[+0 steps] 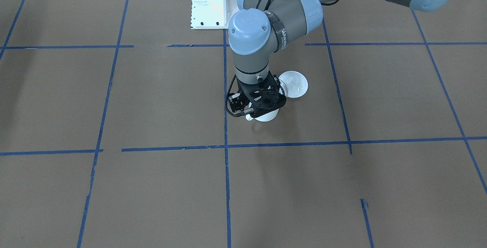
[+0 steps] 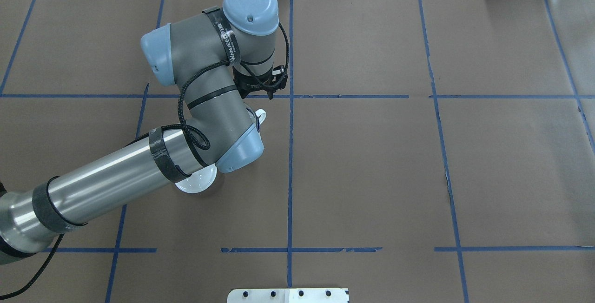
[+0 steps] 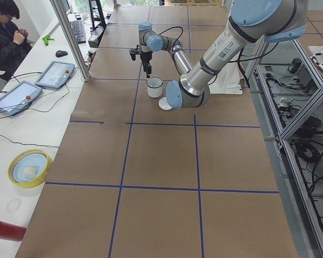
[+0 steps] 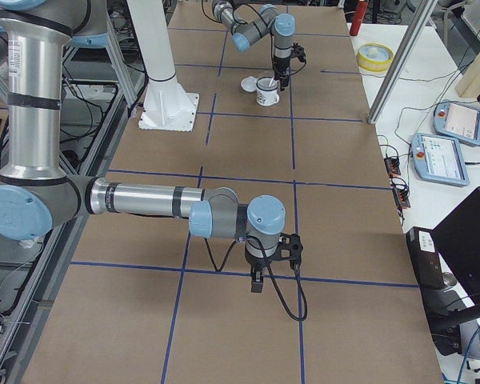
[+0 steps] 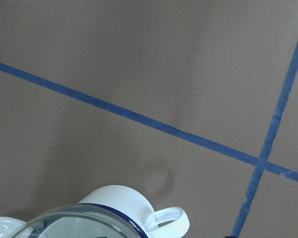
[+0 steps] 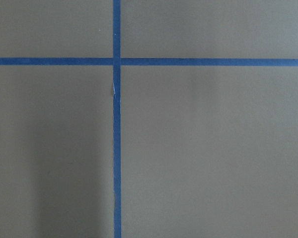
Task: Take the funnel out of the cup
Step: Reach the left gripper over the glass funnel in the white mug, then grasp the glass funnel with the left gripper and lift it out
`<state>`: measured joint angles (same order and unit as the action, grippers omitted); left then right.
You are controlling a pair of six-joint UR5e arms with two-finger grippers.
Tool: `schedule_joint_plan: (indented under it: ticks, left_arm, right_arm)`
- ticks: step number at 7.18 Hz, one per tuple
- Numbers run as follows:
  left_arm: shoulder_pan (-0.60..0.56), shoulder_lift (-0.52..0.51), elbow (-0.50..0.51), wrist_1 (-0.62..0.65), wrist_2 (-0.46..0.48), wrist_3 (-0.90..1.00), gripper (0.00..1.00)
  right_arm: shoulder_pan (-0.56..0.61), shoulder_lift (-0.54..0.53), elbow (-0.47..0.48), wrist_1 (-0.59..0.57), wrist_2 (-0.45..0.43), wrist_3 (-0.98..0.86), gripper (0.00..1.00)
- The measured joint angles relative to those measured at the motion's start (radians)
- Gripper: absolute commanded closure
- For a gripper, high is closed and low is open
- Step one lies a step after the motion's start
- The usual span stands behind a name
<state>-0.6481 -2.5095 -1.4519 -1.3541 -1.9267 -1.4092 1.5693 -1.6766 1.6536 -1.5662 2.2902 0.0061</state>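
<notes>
Nothing is done yet: at frame bottom the funnel (image 5: 77,223) sits in the cup (image 5: 119,198), left gripper (image 1: 262,103) overhead (grip cannot be told).

Brown paper-covered table (image 3: 161,161) gridded with blue tape lines (image 3: 124,186). In the exterior left view, a white side bench (image 3: 21,129) runs at nine o'clock (grey tablets (image 3: 55,73), yellow-rimmed bowl (image 3: 29,167)), with a slanting aluminium post (image 3: 71,37) at eleven.
</notes>
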Motion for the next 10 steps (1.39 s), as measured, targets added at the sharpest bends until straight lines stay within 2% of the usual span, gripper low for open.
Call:
schedule_joint_plan:
  ticks: [1,3,5,9,10]
  left_arm:
    - [0.008,-0.001,-0.003,0.011,0.0,-0.001,0.48]
    - [0.02,-0.001,-0.004,0.019,-0.001,-0.002,0.65]
    - [0.028,0.006,-0.006,0.02,-0.002,-0.002,0.68]
    - [0.03,0.016,-0.055,0.08,-0.003,-0.002,0.84]
    - [0.03,0.017,-0.066,0.092,-0.004,-0.002,1.0]
  right_arm:
    - [0.0,0.0,0.0,0.0,0.0,0.0,0.0]
    - [0.0,0.0,0.0,0.0,0.0,0.0,0.0]
    - [0.0,0.0,0.0,0.0,0.0,0.0,0.0]
    - [0.0,0.0,0.0,0.0,0.0,0.0,0.0]
    - [0.0,0.0,0.0,0.0,0.0,0.0,0.0]
